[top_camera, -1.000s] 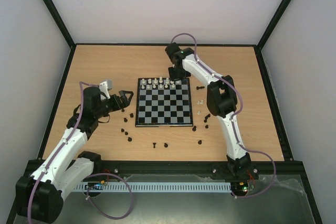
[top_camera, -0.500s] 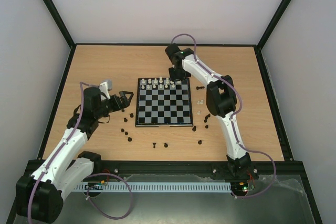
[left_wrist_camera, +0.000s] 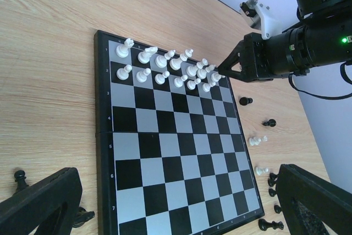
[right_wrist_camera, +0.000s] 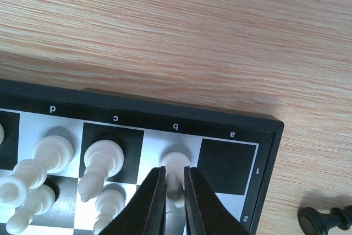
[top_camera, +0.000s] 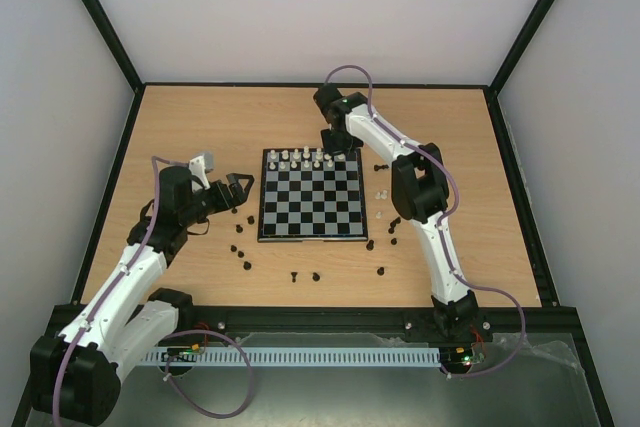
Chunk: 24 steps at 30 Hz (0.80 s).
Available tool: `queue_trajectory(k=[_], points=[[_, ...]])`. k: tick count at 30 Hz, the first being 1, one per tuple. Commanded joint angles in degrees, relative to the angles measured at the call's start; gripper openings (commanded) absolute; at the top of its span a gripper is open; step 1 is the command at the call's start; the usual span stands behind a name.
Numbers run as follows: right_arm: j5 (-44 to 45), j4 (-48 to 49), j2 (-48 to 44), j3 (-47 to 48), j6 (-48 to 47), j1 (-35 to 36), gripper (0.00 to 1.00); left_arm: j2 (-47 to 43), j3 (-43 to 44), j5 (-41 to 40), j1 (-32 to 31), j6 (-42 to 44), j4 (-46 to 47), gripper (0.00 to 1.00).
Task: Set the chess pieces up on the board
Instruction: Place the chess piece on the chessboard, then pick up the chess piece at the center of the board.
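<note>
Right wrist view: the right gripper (right_wrist_camera: 175,171) is pinched on a white piece (right_wrist_camera: 176,159), which stands on the pale square beside the board's (right_wrist_camera: 137,104) far right corner square. The other white pieces (left_wrist_camera: 165,67) fill two rows along the board's far edge. The board lies in the middle of the tabletop (top_camera: 200,127). Black pieces (top_camera: 245,265) are scattered on the tabletop off the board's left, near and right edges, and three pale pieces (left_wrist_camera: 256,140) lie off its right edge. The left gripper (top_camera: 238,190) hangs just off the board's left edge, fingers wide apart and holding nothing.
</note>
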Motion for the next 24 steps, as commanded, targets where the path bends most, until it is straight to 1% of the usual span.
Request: queue_trajectory(k=[1,8,12,13,15,17,20,23,24], points=[[1.02,-1.88,1.15,2.12,-0.37,-0.06,0.13,-0.63,-0.88,-0.4,-0.02,-0.28,0.93,1.0],[-0.09,-1.78,0.45,2.6,-0.08,-0.08,0.21,-1.31,-1.42,-0.5,-0.02,-0.28,0.98,0.99],[1.7,-1.57,-2.78,0.92,0.37,-0.15,0.32,-1.51,-1.66,-0.27,-0.02,-0.37,1.33,0.99],[1.64,-0.65,-4.27,-0.55,0.46,-0.28,0.36,-1.51,-1.73,-0.09,0.04,-0.39,1.39,0.99],[-0.26,2.68,-9.05,-5.91,0.78,-1.41,0.41,-1.63,-1.99,0.62,-0.03,-0.5,1.81,0.99],[-1.95,6.84,-14.7,-13.48,1.43,-2.87,0.48,-1.58,-2.11,1.19,-0.02,-0.5,1.96,1.0],[-1.49,11.65,-23.15,-24.96,2.18,-4.8,0.62,-1.52,-2.3,1.43,-0.03,-0.56,2.17,0.99],[-0.15,12.69,-28.63,-31.06,2.92,-6.03,0.77,-0.99,-2.45,1.62,-0.02,-1.03,2.68,0.99],[0.34,12.48,-29.86,-32.14,2.95,-6.1,0.81,-0.72,-2.46,1.98,-0.03,-1.08,2.93,1.0]])
